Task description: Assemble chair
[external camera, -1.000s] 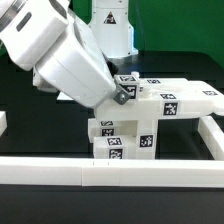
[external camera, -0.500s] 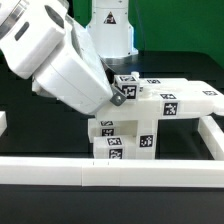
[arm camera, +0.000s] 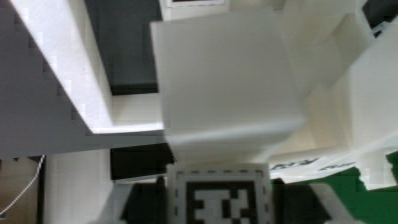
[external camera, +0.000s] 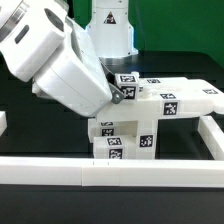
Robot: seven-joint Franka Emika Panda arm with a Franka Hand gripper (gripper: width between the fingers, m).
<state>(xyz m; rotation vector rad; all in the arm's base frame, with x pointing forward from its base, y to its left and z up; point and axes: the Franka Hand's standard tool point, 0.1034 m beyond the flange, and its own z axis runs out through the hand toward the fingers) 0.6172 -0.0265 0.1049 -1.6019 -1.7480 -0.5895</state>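
Since a second ago the arm (external camera: 60, 65) has come down a little, while the chair (external camera: 130, 125) has stayed where it was. That chair is a half-built stack of white, blocky, matte plastic parts with sharp square edges, each face carrying black-and-white square tags. It stands on the black table (external camera: 40, 140), and its flat slab (external camera: 178, 95) lies across the top, reaching toward the exterior view's right. A small block (external camera: 127, 79) with a tag on it sits at the stack's upper left corner. The gripper (external camera: 118, 93) is pressed close against that corner, clamped on the small block, with its dark fingers mostly hidden by the arm's smooth white shell. In front of the chair runs the long white front rail (external camera: 110, 172). To its right the side rail (external camera: 212, 135) leads back, so the chair stands inside their corner. The wrist view shows a broad plain white part (arm camera: 222, 90) and one blurred tag (arm camera: 222, 198).
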